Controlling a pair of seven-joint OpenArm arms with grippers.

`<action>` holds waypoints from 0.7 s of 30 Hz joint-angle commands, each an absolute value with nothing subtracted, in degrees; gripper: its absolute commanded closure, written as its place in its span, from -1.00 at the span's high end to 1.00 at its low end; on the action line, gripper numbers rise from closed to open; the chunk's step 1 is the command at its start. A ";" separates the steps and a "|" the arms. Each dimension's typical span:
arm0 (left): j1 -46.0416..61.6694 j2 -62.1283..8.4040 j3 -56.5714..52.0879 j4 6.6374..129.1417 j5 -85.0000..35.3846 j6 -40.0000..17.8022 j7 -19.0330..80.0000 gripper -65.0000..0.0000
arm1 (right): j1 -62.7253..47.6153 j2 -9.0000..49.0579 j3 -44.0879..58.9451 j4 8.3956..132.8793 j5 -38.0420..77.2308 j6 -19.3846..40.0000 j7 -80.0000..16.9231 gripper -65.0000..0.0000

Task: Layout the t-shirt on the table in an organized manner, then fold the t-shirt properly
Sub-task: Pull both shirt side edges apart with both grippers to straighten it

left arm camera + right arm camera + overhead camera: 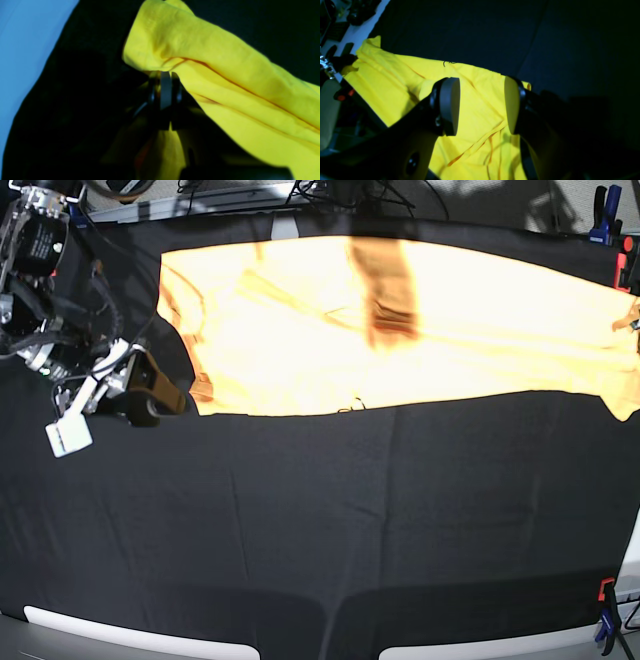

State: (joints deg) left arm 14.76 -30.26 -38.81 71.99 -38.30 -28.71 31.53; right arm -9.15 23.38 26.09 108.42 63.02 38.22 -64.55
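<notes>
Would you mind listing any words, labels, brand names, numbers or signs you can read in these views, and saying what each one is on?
None can be read in any view.
The t-shirt is plain, with no print showing.
The table cover carries no marking.
A small dark mark at the shirt's edge is too small to read.

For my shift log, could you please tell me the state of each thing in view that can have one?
t-shirt: spread long across the table's far side, creased, one end pinched.
left gripper: shut on the t-shirt.
right gripper: open, empty, above the t-shirt.
table: covered in black cloth, near half bare.
</notes>
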 commanded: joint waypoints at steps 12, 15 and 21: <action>13.89 -27.31 -39.33 72.73 -43.09 -33.95 30.94 -1.00 | -1.83 25.76 32.47 109.34 52.45 38.79 -63.07 -0.14; 13.37 -27.29 -39.33 72.73 -43.09 -35.40 31.70 -0.38 | -1.83 26.55 33.63 109.32 52.45 38.81 -63.53 -0.14; 12.82 -26.98 -39.29 72.86 -43.11 -35.38 31.70 -0.17 | -1.80 26.65 34.22 109.27 52.47 38.76 -63.70 -0.14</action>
State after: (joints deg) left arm 13.30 -25.91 -38.96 71.99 -42.17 -34.96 32.99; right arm -2.68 25.08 33.15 108.44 52.03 38.41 -64.62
